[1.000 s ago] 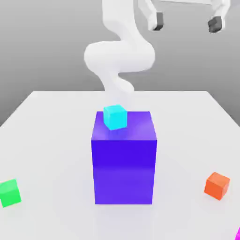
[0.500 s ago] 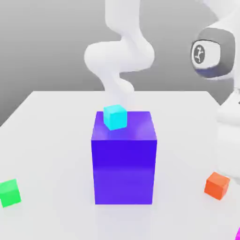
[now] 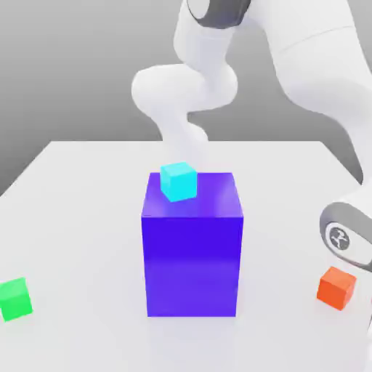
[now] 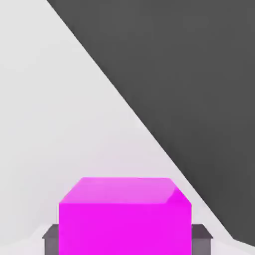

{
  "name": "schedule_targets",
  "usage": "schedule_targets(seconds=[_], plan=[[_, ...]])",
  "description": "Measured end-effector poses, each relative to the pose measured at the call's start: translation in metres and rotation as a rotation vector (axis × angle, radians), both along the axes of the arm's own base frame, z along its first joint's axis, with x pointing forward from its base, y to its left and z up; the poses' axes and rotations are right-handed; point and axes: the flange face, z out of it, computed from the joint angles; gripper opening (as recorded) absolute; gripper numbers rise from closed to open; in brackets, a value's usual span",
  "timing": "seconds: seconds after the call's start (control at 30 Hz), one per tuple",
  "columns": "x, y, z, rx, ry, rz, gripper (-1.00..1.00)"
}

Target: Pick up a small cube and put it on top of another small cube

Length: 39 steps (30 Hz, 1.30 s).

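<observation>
Gripping the magenta cube (image 4: 124, 219) on two opposite sides, the pincer (image 4: 125, 238) is closed on it at the white worktop (image 4: 60, 124), while the green cube (image 3: 14, 298) rests well apart, near the worktop's edge on the exterior view's left.

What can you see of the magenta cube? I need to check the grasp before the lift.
The magenta cube is a small plain block with flat, matte, evenly coloured faces, its top face paler than its front. It sits square to the hand camera on the white table, near the table's edge. A dark grey fingertip presses each side, so the gripper is shut on it.
</observation>
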Motion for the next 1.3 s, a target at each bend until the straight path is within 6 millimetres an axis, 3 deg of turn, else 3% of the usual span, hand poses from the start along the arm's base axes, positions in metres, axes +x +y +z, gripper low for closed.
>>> schedule_targets(seconds=[0.07,0.2,0.4,0.6,0.77,0.9,1.0,1.03,1.07,1.3], plan=[[0.000,0.000,0.000,0.000,0.000,0.001,-1.00],[0.002,-0.006,0.052,-0.001,0.000,-0.003,-1.00],[0.037,-0.155,0.072,-0.027,-0.003,-0.094,-1.00],[0.028,-0.306,0.085,-0.038,0.002,-0.195,-1.00],[-0.018,-0.432,0.096,-0.033,0.008,-0.292,-1.00],[-0.084,-0.533,0.101,-0.017,0.007,-0.385,-1.00],[-0.135,-0.604,0.074,-0.002,0.002,-0.454,-1.00],[-0.144,-0.614,0.060,0.000,0.001,-0.464,-1.00],[-0.149,-0.618,0.051,0.000,0.001,-0.470,1.00],[-0.152,-0.622,0.051,-0.001,0.000,-0.474,1.00]])
